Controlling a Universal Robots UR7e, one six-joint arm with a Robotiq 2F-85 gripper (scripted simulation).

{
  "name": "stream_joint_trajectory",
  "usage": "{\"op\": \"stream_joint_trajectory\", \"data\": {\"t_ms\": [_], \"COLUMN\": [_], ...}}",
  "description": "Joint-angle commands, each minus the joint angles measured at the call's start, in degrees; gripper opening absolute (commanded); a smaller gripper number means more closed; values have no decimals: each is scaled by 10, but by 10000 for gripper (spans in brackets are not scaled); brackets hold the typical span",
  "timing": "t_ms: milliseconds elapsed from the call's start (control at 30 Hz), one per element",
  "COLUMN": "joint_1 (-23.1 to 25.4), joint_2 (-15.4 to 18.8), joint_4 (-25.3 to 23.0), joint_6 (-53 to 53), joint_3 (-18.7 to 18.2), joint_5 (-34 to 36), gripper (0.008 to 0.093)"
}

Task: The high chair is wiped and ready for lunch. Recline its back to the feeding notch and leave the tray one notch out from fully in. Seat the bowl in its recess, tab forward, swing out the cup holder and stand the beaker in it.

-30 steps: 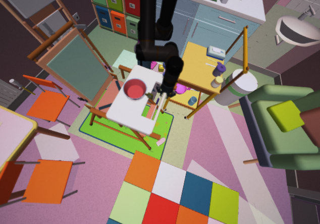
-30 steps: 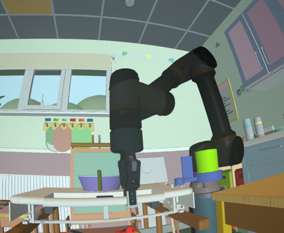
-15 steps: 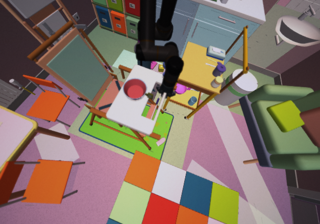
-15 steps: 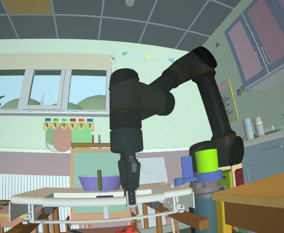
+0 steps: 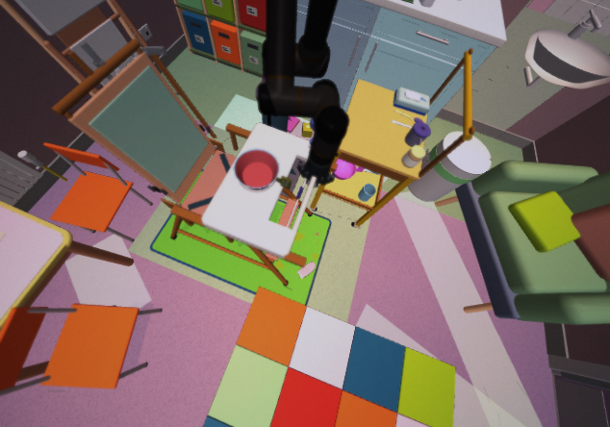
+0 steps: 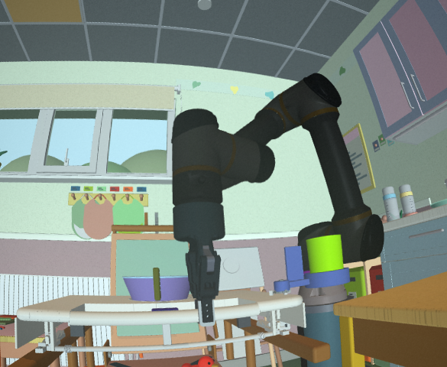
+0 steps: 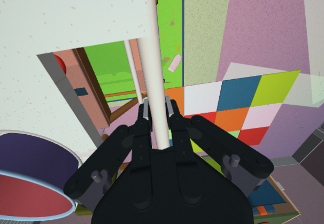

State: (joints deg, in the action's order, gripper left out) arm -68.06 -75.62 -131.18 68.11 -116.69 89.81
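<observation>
The tray's white front rail (image 7: 156, 93) (image 6: 136, 313) is gripped by my closed gripper (image 7: 157, 107) (image 6: 206, 312) (image 5: 308, 186), near the middle of its length. The rail fronts the high chair's white tray (image 5: 249, 198), which has a rectangular cut-out showing the seat below. The purple bowl (image 5: 256, 170) (image 6: 156, 287) (image 7: 32, 179), red inside, sits on the tray to my left, with an olive tab standing at its front. The lime green beaker (image 6: 324, 253) stands in the blue cup holder (image 6: 314, 278) at the tray's right end.
A green armchair (image 5: 547, 245) stands to the right, a yellow side table (image 5: 382, 127) sits close behind the high chair and an easel chalkboard (image 5: 148, 122) to its left. Orange chairs (image 5: 91, 201) and a table edge occupy the left.
</observation>
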Motion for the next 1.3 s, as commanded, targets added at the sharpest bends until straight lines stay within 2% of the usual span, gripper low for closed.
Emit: {"op": "stream_joint_trajectory", "data": {"t_ms": [0, 1267], "joint_1": [-1, -24], "joint_2": [-1, -15], "joint_4": [1, -4], "joint_6": [1, 23], "joint_3": [-1, -20], "joint_5": [2, 2], "gripper": [80, 80]}}
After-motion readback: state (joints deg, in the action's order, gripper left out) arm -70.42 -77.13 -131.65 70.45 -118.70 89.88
